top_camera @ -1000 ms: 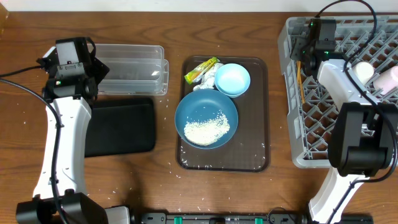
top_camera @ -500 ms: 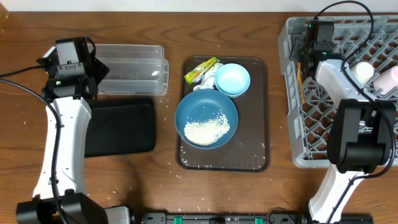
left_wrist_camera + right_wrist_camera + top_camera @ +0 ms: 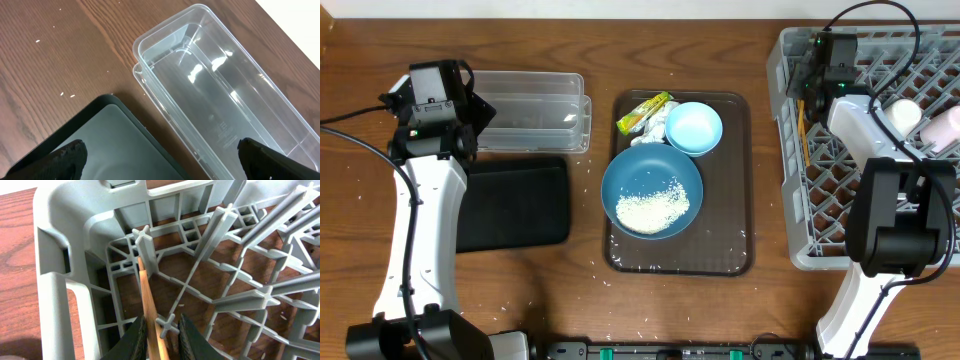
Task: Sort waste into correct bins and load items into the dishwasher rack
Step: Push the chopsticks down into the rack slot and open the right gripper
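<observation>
My right gripper [image 3: 162, 330] is low in the far left corner of the grey dishwasher rack [image 3: 55, 255], shut on the wooden chopsticks [image 3: 147, 290], with a rack peg also between the jaws. In the overhead view it [image 3: 807, 88] sits at the rack's [image 3: 790, 150] left wall. A white cup [image 3: 905, 115] and a pink cup [image 3: 945, 128] lie in the rack. The dark blue bowl [image 3: 632, 170] holds rice [image 3: 655, 208]. The light blue bowl [image 3: 694, 128], tissue [image 3: 655, 131] and wrapper [image 3: 645, 113] lie beside it. My left gripper [image 3: 160, 150] is open and empty above the clear tub [image 3: 215, 90] and black tray [image 3: 100, 140].
The bowls and waste sit on a dark brown serving tray [image 3: 680, 258] at the table's middle. The clear tub [image 3: 535, 110] and black tray [image 3: 515, 205] lie at the left. Loose rice grains [image 3: 603, 268] are scattered on the wood near the serving tray.
</observation>
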Available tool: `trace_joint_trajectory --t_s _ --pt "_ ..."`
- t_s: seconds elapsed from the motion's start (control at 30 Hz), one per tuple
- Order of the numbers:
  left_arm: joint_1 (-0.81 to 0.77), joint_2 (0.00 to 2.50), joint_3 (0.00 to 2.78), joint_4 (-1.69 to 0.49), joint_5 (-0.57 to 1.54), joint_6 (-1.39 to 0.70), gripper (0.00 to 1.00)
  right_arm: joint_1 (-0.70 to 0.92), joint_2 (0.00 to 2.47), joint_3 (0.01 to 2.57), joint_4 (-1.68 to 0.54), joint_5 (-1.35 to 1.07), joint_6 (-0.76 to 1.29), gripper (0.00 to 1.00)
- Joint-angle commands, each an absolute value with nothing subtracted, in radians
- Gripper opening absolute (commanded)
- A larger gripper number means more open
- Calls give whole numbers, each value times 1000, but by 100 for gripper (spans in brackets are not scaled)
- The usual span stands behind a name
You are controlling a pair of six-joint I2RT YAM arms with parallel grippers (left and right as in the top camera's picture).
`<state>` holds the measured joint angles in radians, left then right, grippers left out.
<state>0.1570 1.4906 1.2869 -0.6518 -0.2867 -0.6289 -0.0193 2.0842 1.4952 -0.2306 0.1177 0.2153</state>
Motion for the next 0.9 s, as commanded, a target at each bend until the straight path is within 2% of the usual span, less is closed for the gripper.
trace_joint_trajectory --t_s 0.0,0.87 --pt "162 1498 1281 -654 -289 -633 99 -7 2104 1529 -229 47 200 19" --pt "162 1498 1281 -654 -289 -633 99 41 2104 1641 -447 40 177 21"
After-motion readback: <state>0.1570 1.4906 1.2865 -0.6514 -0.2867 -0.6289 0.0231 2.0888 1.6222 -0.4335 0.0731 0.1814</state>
